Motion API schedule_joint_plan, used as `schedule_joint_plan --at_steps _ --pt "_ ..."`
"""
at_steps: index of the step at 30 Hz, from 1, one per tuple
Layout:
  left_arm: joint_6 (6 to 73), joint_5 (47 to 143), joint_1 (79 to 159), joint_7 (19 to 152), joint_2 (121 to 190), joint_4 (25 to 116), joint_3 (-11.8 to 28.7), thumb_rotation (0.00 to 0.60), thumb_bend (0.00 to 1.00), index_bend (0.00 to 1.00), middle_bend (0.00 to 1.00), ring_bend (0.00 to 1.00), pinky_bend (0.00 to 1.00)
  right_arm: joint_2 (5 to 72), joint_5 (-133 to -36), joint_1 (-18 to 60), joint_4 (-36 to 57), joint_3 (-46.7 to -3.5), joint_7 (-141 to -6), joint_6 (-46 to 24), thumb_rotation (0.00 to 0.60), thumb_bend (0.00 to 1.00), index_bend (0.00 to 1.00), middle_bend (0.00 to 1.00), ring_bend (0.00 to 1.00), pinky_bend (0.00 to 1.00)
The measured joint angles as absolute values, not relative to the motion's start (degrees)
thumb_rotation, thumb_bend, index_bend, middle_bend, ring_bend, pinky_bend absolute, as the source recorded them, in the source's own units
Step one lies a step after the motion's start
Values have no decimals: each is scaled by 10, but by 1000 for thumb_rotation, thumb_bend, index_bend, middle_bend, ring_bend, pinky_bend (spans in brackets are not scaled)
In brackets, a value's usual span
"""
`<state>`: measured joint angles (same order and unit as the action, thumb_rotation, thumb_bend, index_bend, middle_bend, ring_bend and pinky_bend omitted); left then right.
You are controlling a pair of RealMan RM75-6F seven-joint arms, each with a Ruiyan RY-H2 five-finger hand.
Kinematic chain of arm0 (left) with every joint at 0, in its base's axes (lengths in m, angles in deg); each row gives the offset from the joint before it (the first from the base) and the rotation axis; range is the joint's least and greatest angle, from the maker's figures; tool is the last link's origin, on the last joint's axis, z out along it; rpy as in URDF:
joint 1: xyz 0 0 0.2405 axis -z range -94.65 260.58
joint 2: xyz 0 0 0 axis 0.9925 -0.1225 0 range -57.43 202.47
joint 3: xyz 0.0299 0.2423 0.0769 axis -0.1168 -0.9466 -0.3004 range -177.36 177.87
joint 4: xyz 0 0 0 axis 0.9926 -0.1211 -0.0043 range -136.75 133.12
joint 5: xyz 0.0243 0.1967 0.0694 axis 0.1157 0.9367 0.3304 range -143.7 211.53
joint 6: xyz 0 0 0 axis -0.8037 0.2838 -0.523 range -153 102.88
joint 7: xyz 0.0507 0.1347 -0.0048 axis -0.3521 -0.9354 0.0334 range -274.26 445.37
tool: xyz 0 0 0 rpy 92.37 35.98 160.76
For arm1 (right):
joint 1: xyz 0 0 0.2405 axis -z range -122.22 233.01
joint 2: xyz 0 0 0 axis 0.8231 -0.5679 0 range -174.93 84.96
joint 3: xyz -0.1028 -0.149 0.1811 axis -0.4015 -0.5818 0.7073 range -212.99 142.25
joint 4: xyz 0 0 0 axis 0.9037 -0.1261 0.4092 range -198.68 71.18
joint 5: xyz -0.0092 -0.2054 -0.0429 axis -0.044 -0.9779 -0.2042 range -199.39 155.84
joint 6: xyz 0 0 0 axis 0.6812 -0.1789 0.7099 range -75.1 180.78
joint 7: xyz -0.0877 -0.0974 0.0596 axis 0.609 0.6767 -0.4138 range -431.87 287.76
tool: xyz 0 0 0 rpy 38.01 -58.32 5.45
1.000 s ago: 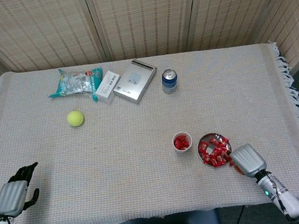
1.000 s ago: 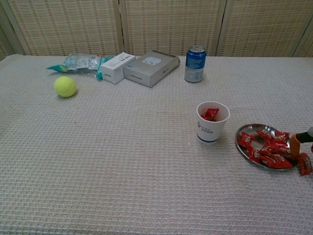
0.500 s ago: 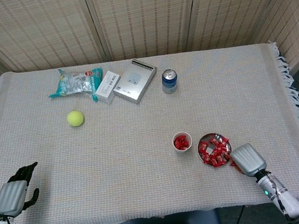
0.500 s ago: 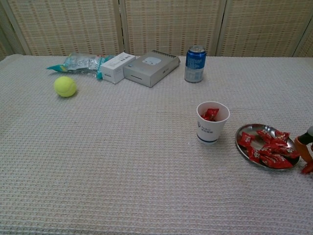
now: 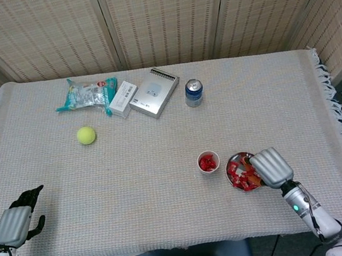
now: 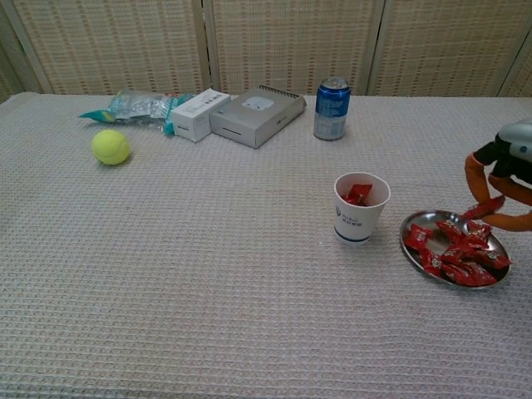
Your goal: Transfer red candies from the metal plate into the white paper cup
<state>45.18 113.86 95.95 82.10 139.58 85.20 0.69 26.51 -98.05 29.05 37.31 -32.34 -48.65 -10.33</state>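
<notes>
The white paper cup (image 5: 208,161) (image 6: 361,208) stands right of the table's middle and holds a few red candies. Just right of it lies the metal plate (image 5: 232,158) (image 6: 418,220) with several red candies (image 6: 459,258). My right hand (image 5: 271,166) (image 6: 501,176) hovers over the plate's right side and pinches a red candy (image 6: 484,207) just above the plate. In the head view the hand covers part of the plate. My left hand (image 5: 17,223) hovers at the near left table edge, fingers apart, holding nothing.
A tennis ball (image 5: 86,135) lies at the left. Along the back stand a snack bag (image 5: 86,93), a white box (image 5: 123,98), a grey box (image 5: 154,92) and a blue can (image 5: 193,92). The cloth's fringe hangs off the right edge.
My right hand has moved from the plate's near right edge up and over the plate, and now has a red candy in its fingertips. The left hand has not moved.
</notes>
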Motion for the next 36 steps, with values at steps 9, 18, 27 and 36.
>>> schedule_joint_plan --at_steps 9,18,27,36 --pt "453 1140 959 833 1391 851 8 600 475 0 100 92 259 340 -860 199 375 -248 -436 -49 600 251 575 844 897 1000" --pt "456 1145 958 844 1387 850 7 600 475 0 101 92 259 417 -788 146 318 -237 -366 -46 600 251 429 843 897 1000" --pt "456 1146 958 842 1389 849 7 600 474 0 100 92 259 376 -794 159 346 -257 -362 -72 600 252 283 843 896 1000" --pt "455 1142 958 823 1395 850 6 600 472 0 101 94 260 299 -871 221 361 -341 -385 -106 600 245 309 843 884 1000"
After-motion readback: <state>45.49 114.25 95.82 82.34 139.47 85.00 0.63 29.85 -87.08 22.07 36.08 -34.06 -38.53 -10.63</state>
